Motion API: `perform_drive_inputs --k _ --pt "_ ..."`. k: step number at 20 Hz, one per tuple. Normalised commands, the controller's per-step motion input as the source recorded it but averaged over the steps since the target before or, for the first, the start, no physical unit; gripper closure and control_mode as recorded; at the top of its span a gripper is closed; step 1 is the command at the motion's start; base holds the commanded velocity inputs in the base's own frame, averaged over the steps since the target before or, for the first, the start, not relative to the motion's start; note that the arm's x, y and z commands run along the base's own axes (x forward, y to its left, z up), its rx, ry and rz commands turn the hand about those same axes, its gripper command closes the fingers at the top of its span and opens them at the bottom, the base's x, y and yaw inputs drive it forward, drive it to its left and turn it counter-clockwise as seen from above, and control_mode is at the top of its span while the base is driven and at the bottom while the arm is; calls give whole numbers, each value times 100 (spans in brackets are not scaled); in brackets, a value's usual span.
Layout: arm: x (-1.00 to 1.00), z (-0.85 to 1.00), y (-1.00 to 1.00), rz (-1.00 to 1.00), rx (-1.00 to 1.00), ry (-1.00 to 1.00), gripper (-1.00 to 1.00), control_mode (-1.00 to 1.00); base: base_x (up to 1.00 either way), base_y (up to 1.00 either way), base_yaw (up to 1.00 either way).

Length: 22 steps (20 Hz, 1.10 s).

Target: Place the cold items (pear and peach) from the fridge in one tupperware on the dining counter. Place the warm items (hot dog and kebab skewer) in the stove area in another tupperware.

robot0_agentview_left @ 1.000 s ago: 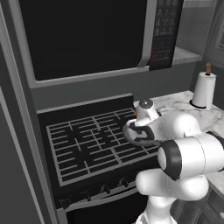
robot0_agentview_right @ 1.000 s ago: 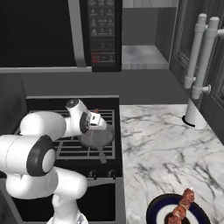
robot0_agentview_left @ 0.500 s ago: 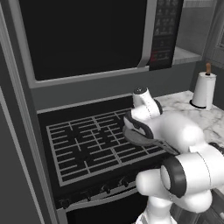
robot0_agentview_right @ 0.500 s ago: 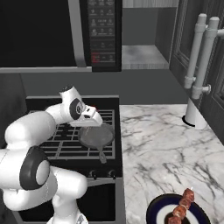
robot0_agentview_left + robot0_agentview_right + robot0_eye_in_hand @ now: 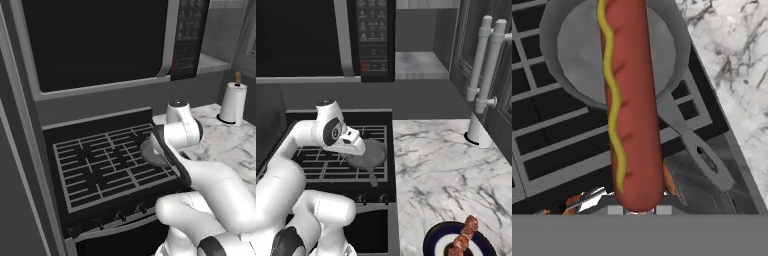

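A long red-brown hot dog (image 5: 632, 100) with a wavy line of mustard runs up the middle of the hand view, held close under the camera. My gripper (image 5: 637, 204) is shut on its near end, and the fingertips show on either side of the sausage. It hangs just above a round grey frying pan (image 5: 572, 55) on the stove's right side. From the right base view my hand (image 5: 348, 155) hovers at the left edge of the pan (image 5: 370, 154). The kebab skewer (image 5: 464, 234) lies on a dark blue plate (image 5: 432, 242) at the counter's front.
The black stove grate (image 5: 95, 170) spreads left of the pan (image 5: 150, 154), whose handle (image 5: 699, 152) points at the stove's front. A microwave (image 5: 100, 40) hangs low above. A marble counter (image 5: 441, 170) lies to the right, with a paper towel roll (image 5: 233, 102) at its back.
The arm has swung round: its elbow dropped low and forward while the hand stayed over the pan. The jaws have closed in slightly.
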Motion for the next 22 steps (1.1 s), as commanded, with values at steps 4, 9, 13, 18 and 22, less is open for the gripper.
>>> perform_drive_inputs --k 4,9,13,18,22 --pt "-81 60 15 0 0 16 100 -100 0 0 0" --pt "-86 6 19 2 7 2 100 -100 0 0 0" --pt "-82 3 30 19 10 -7 100 -100 0 0 0" --pt "-34 36 13 25 -8 3 100 -100 0 0 0" --pt "-21 37 7 29 -10 7 100 -100 0 0 0"
